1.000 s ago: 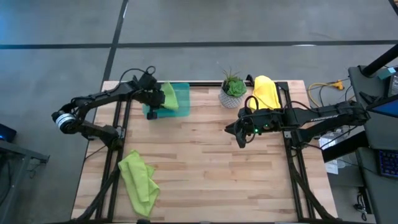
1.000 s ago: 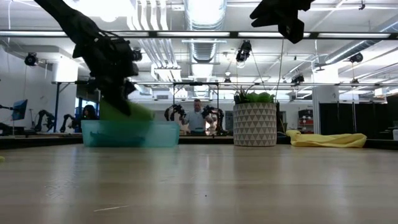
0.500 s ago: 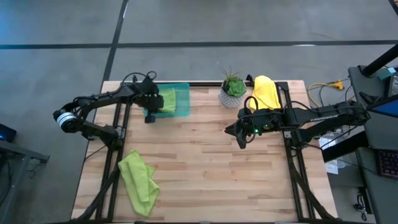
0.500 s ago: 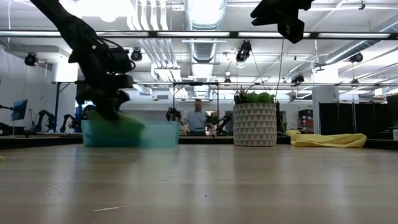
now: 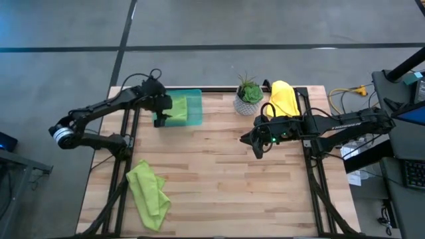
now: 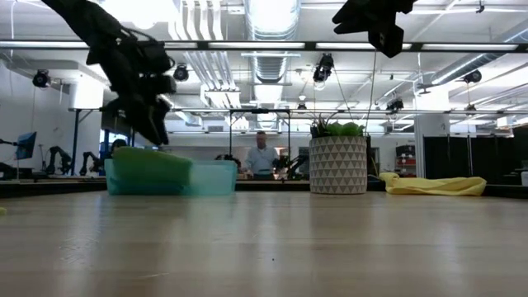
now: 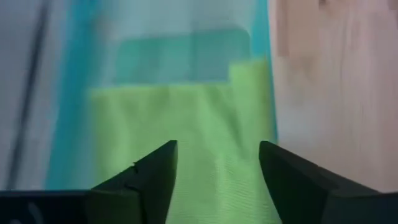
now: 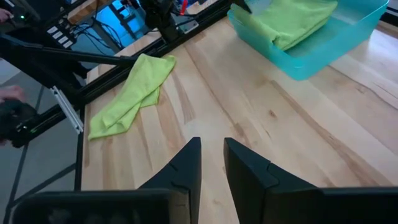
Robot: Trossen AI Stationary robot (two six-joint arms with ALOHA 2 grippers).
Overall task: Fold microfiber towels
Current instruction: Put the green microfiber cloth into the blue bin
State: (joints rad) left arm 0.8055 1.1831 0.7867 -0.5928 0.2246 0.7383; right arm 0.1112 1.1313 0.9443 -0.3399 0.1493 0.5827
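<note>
Left gripper is held above the tray, fingers released over a folded lime green towel laid inside. Right gripper is raised mid-worktop, fingers nearly clenched, grasping nothing. A second lime towel is crumpled near the front-left corner; the yellow towel is seen beside the plant

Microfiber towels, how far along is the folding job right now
Done: one folded green towel lies in the tray. In hand: nothing; the left gripper hangs open above the tray, and the right gripper waits over mid-table, holding nothing. Left: the crumpled green towel at the front left and the yellow towel beside the plant.
</note>
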